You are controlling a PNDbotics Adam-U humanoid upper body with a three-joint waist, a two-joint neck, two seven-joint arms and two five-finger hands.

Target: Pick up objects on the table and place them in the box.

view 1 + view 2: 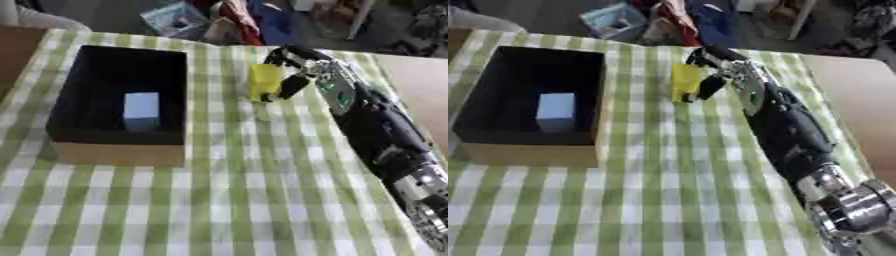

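The box [118, 150], a black-lined rectangular container with tan cardboard outer walls, is taken as the landmark. It stands on a table covered by a green-and-white checked cloth [227, 200]. Inside the box, toward its near wall, a pale blue block [141, 110] is already seated upright.

To the right of the box, just beyond its far right corner and apart from it, a yellow block [263, 81] is held by the right hand [293, 75]. The block's long axis is roughly upright, slightly tilted. The fingers are curled over the block's top and right side, and the thumb is set against its lower right edge, so the block is pinched between them. Whether the block's base touches the cloth or is just raised cannot be told.

The right arm enters from the lower right and runs diagonally up to the block. The left hand is not seen in either view.

The coming move is judged to turn on one relation: the box opening lies to the left of the held block and slightly nearer the robot, so a leftward carry over the right wall is called for. Free floor is available beyond the blue block.

No brand, label or legible writing is found on any item.
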